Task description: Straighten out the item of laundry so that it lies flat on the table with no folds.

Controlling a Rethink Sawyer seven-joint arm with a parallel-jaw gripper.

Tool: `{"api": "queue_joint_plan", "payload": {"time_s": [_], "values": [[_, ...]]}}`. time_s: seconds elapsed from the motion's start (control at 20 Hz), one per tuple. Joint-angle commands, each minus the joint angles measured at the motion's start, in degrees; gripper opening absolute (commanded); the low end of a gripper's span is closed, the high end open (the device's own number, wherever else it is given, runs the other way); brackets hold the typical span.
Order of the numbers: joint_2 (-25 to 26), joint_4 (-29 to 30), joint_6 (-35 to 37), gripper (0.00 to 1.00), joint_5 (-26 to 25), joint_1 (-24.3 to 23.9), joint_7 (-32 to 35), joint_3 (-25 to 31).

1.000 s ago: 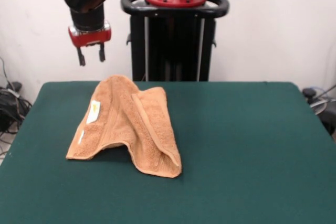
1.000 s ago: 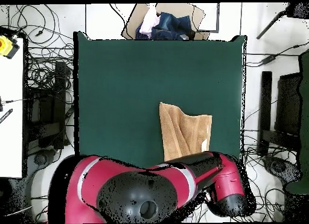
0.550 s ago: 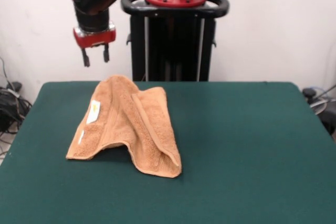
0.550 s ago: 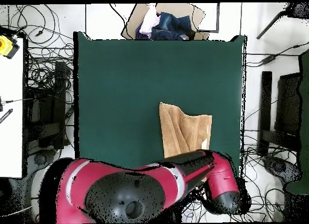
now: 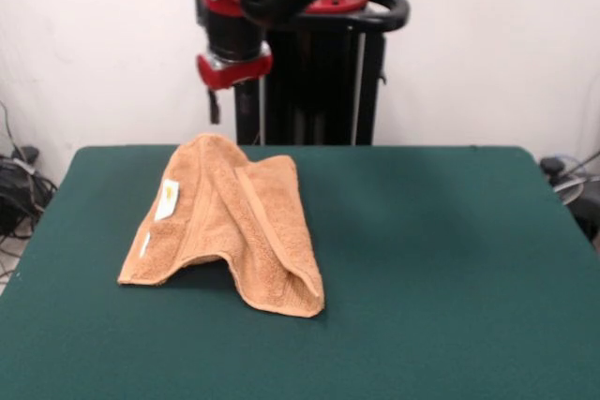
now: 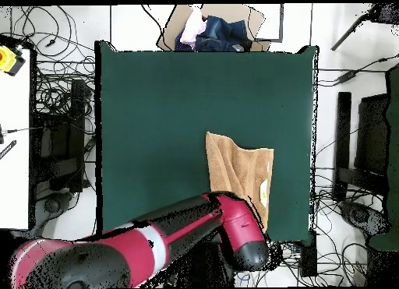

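The red and black arm's end effector (image 5: 217, 100) has swung across from the front view's upper left toward the middle and now hangs above the far end of the light orange-tan terry-cloth towel (image 5: 228, 223), well clear of the cloth. Only one dark finger shows below the red wrist collar, so I cannot tell whether the fingers are apart or together. The towel itself has not shifted: it lies on the dark green felt worktop (image 5: 441, 259) exactly as it did a second ago, doubled over itself with a raised ridge running down its length and a hollow under its near edge, the small white tag (image 5: 167, 200) facing up on the left flap.

That suggests the arm is repositioning for an approach, and the straightening proper has not begun; the folds are all still there.

In the overhead view the towel (image 6: 234, 173) sits toward the worktop's (image 6: 156, 107) right side, close to the edge nearest the robot's base, with the arm covering its nearest corner. The broad open green lies to the picture's left and top, so spreading the cloth that way looks safest.
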Motion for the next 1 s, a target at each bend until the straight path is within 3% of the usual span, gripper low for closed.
{"api": "queue_joint_plan", "payload": {"time_s": [0.05, 0.15, 0.55, 1.0], "values": [[2.00, 0.14, 1.26, 1.00, 5.84, 2.93, 21.88, 5.21], [2.57, -0.43, 1.54, 1.00, 6.43, 2.10, 20.62, 5.52], [5.51, -3.76, 6.76, 1.00, 12.52, -8.47, 5.09, 10.62], [7.41, -5.43, 11.84, 1.00, 20.11, -13.66, -5.42, 14.41]]}}
